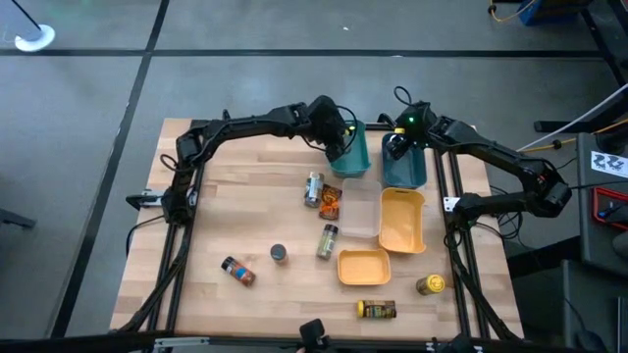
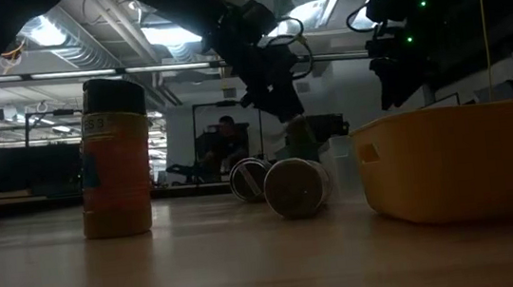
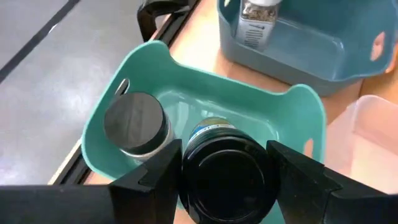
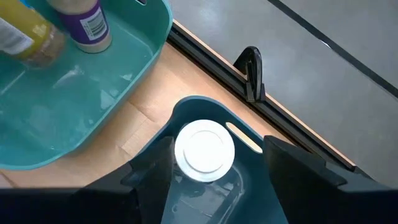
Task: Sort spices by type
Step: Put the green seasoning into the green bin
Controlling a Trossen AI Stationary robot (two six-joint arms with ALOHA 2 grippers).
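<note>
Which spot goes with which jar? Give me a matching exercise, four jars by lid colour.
Jars:
1. black-lid jar
2. white-lid jar
3. grey-lid jar
4. yellow-lid jar

Places:
A. standing in the teal bin, not gripped
B. on the table, beside the small yellow bin
C. clamped in the left end effector, over the teal bin
D. in the blue bin, between the open fingers of the right end effector

Pairs: 1-C, 2-D, 3-A, 4-B

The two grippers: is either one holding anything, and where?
Left gripper clasps a dark-lidded jar around its lid, above the teal bin. Right gripper: holding nothing.
</note>
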